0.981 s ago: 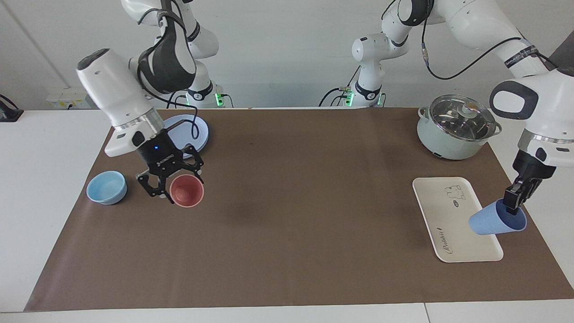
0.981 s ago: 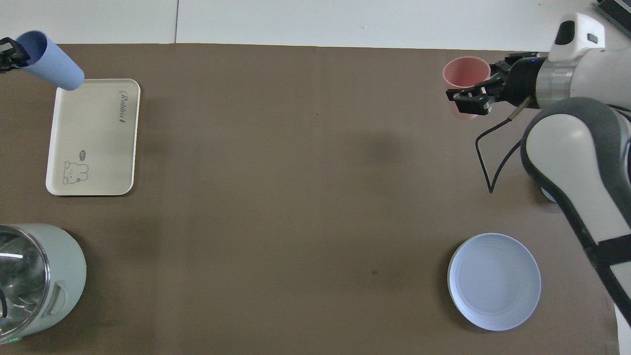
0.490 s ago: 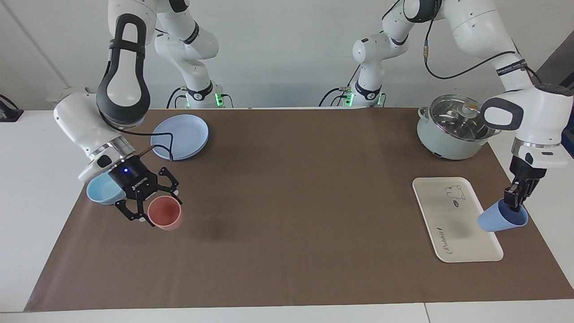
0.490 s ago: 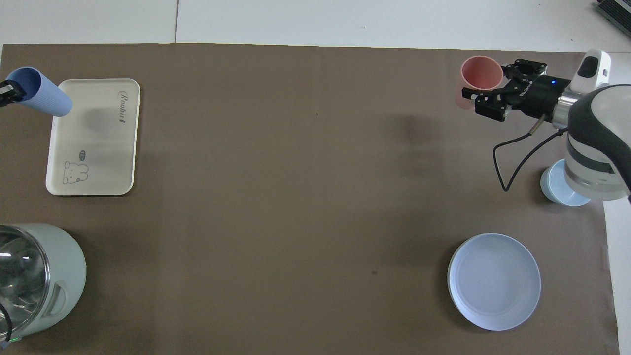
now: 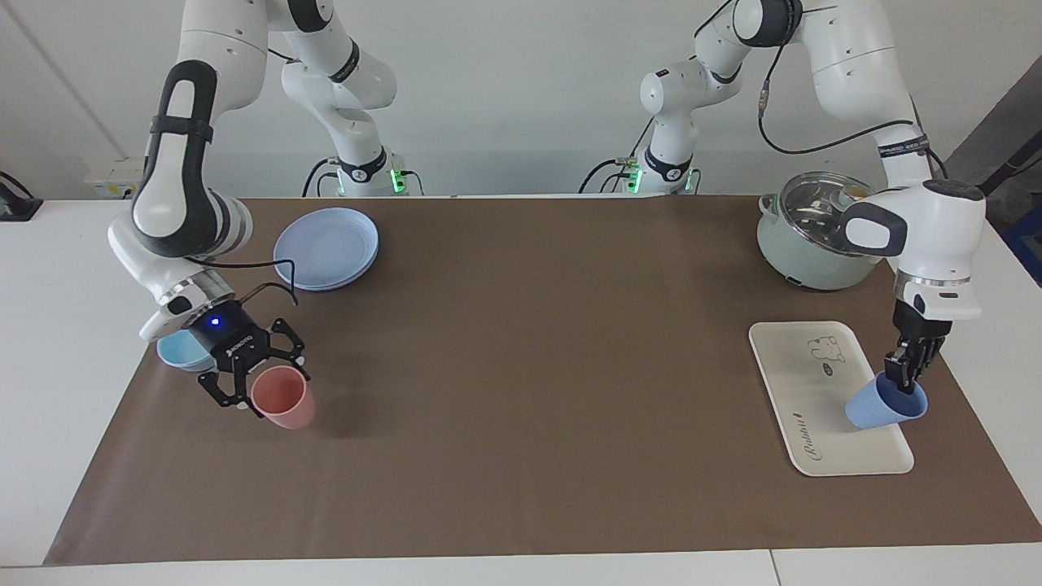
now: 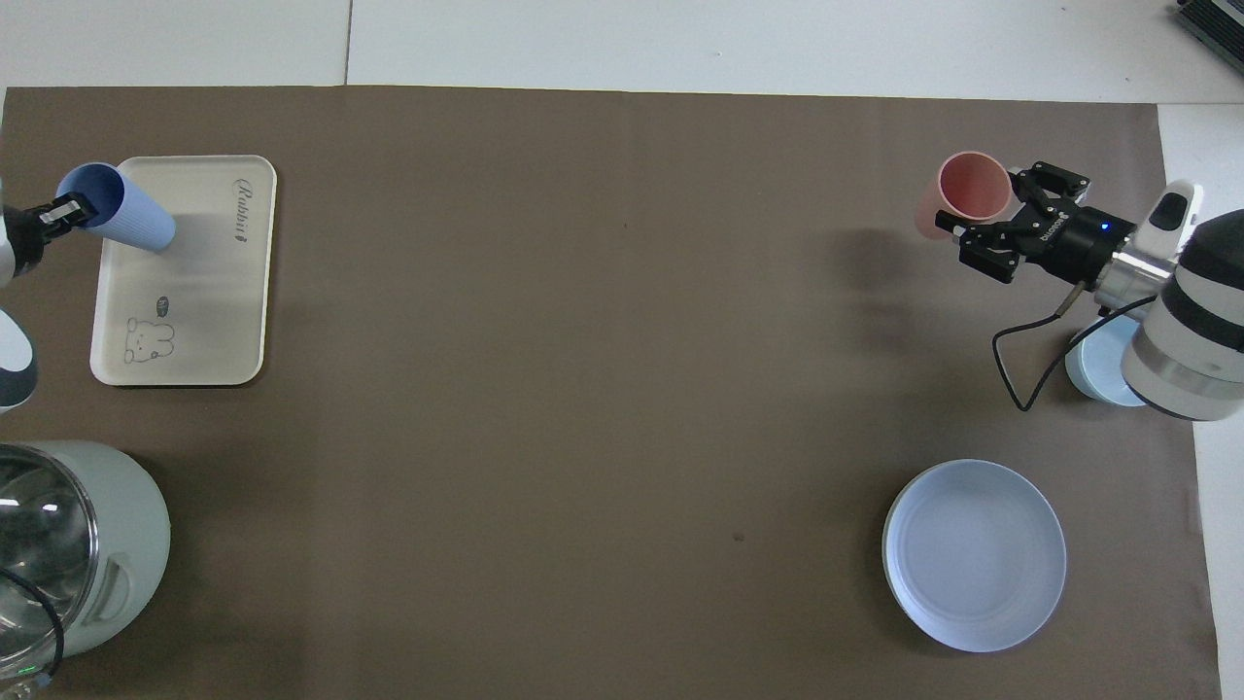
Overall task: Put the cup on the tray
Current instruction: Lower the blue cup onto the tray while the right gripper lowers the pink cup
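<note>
The blue cup point(image 5: 886, 407) point(image 6: 121, 212) hangs tilted, its base low over the edge of the cream tray point(image 5: 802, 370) point(image 6: 185, 311) that lies toward the left arm's end of the table. My left gripper point(image 5: 904, 379) point(image 6: 70, 207) is shut on the cup's rim, above the tray's edge. I cannot tell whether the base touches the tray. My right gripper point(image 5: 259, 381) point(image 6: 993, 209) holds the rim of a pink cup point(image 5: 283, 399) point(image 6: 970, 190), low over the brown mat at the right arm's end.
A pale green pot with a glass lid point(image 5: 818, 236) point(image 6: 68, 544) stands nearer to the robots than the tray. A round blue plate point(image 5: 327, 248) point(image 6: 975, 554) and a light-blue bowl point(image 5: 181, 352) point(image 6: 1096, 367) sit at the right arm's end.
The left gripper has come down and carried the blue cup in over the tray's edge. The right gripper has lowered the pink cup and moved it toward the right arm's end of the table.
</note>
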Motion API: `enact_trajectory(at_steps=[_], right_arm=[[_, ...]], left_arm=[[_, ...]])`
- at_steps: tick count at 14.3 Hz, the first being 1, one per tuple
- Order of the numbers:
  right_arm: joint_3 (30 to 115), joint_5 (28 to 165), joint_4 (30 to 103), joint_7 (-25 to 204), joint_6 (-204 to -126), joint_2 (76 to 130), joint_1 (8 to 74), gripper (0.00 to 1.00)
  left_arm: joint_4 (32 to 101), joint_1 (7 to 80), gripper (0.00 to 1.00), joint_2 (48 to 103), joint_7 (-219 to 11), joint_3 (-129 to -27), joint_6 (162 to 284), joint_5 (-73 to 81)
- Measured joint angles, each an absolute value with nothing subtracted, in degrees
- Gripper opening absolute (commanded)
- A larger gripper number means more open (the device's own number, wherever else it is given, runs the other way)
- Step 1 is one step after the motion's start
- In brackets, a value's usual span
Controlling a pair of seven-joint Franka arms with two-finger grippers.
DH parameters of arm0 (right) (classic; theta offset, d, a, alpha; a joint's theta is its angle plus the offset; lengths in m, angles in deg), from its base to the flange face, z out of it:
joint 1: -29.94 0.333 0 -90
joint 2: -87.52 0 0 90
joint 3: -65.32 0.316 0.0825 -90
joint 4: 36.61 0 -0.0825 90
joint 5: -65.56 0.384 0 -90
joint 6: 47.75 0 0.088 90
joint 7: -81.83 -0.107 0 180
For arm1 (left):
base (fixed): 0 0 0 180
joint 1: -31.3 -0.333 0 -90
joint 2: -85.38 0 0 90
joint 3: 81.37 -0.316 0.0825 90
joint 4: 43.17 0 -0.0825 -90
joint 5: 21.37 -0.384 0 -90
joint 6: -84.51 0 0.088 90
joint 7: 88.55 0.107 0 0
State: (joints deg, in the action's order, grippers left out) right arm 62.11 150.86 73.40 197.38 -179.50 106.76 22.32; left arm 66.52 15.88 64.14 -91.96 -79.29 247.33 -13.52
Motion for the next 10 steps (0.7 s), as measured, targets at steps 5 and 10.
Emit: enact_trajectory(at_steps=[5,10], right_arm=[[62.44,160.70,74.30,208.27,-174.07,111.15,19.25,0.00],[62.68,163.48,75.69,211.31,-174.13,111.76,20.58,0.00]], left_arm=[[64.95,15.99,0.64,64.19,-91.89,-78.86,244.13,-13.52],[51.38,17.15,0.79,64.25,-91.54,-78.42,222.91,-13.56]])
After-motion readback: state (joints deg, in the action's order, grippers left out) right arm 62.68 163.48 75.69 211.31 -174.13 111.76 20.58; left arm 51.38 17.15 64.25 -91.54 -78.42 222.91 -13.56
